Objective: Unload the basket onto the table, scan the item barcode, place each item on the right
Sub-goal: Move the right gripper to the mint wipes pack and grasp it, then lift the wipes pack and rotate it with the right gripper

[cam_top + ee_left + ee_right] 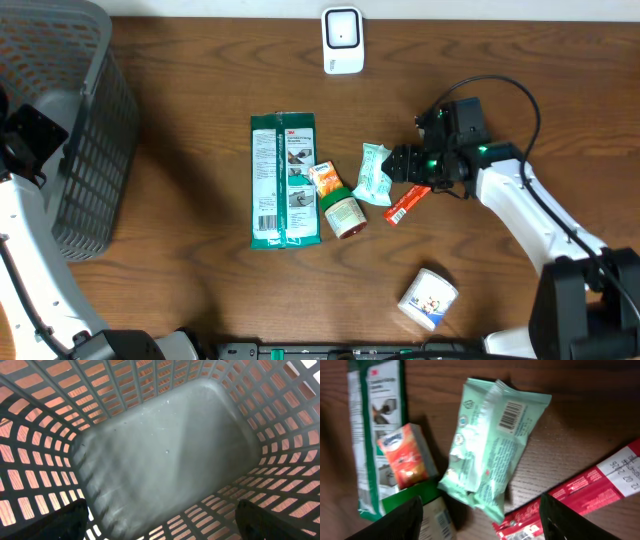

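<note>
Far left of the mint packet [374,172], the left gripper [160,527] hangs inside the basket [80,130], its fingers wide apart and empty. The packet lies flat on the table [180,290] with its barcode [512,414] facing up. Just right of the packet, the right gripper [402,162] hovers with its fingers apart, holding nothing.

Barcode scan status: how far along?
Done: nothing visible; the basket is empty. In hand: the right gripper, open, hovers over the pouch, gripping nothing; the left gripper hangs open over the basket. Remaining: grasp an item, then show its barcode to the scanner.
</note>
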### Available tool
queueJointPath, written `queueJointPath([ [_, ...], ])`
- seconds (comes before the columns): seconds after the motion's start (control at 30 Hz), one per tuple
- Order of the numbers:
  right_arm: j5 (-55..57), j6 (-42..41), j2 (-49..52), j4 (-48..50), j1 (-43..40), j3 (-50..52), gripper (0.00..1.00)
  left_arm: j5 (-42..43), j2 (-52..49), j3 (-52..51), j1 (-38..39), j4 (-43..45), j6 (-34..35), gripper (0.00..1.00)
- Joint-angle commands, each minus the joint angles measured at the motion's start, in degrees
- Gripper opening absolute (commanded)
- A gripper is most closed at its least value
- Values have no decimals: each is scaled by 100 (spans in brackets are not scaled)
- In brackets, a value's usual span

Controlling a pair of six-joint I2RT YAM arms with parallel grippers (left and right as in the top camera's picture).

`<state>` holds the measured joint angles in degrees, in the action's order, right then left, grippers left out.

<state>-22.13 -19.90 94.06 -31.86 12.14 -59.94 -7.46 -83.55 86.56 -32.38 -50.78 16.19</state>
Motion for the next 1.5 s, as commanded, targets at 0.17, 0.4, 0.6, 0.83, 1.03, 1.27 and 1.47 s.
queueJointPath([
  [0.17, -42, 24, 610, 155, 72, 4, 72, -33, -46, 76, -17, -2, -72, 93],
  [0.4, -46, -33, 1043, 494, 72, 7, 72, -33, -46, 76, -17, -2, -72, 93],
  [0.6, -92, -118, 1130, 557, 70, 7, 72, -33, -46, 76, -17, -2, -72, 93],
  [0.83, -81, -240, 1130, 791, 74, 7, 72, -33, -48, 76, -17, -2, -72, 93],
  [1.03, -44, -706, 1134, 903, 153, 9, 69, -33, -48, 76, -17, -4, -72, 93],
  [1.27, 42, -752, 1134, 951, 396, 284, 68, -33, -48, 76, -17, -4, -72, 93],
  [1.47, 175, -970, 1134, 1392, 470, 581, 66, -33, -48, 76, -17, -4, -72, 93],
])
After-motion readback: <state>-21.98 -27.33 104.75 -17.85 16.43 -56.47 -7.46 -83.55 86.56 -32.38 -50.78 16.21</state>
